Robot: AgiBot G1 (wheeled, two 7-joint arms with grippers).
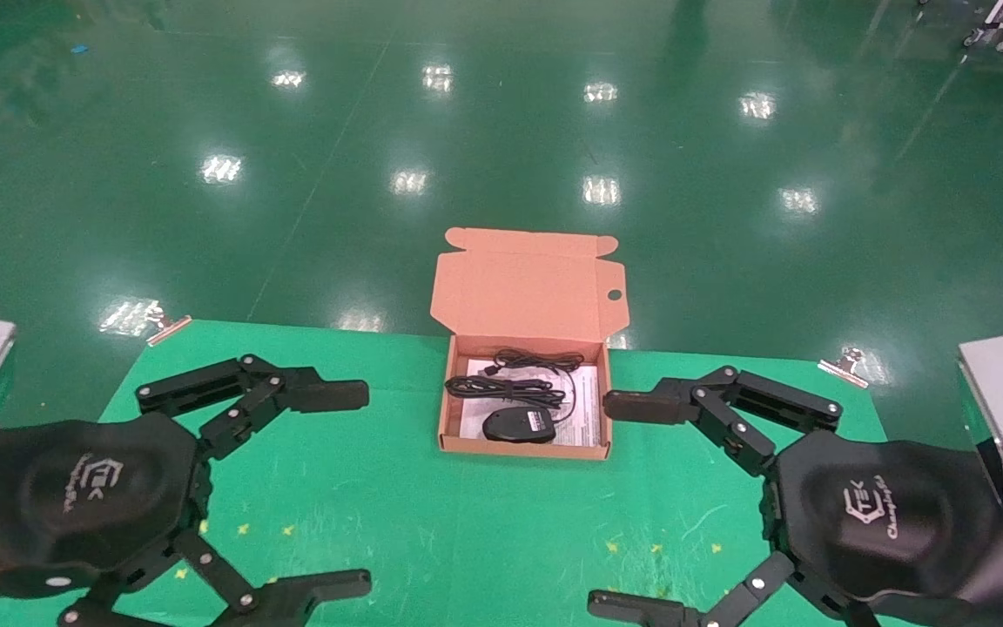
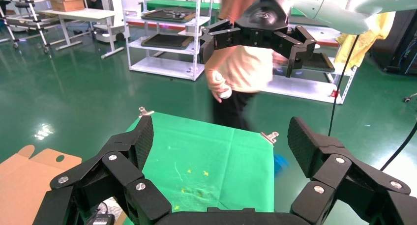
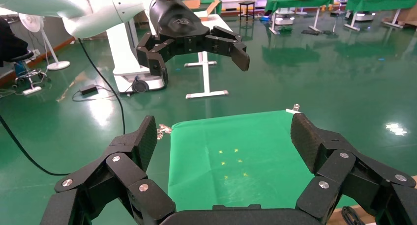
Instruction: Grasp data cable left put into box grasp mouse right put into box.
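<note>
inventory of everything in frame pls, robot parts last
box: 1, brown cardboard, lid open, far middle of the table
data cable: 1, black, coiled, inside the box
mouse: 1, black, inside the box at its near side, cord looping behind it
printed sheet: 1, white, lining the box floor
table cloth: 1, green, clipped at its far corners
person: 1, light top, dark trousers, standing beyond the table in the left wrist view
left gripper: 1, black, open, empty, near left of the box
right gripper: 1, black, open, empty, near right of the box
</note>
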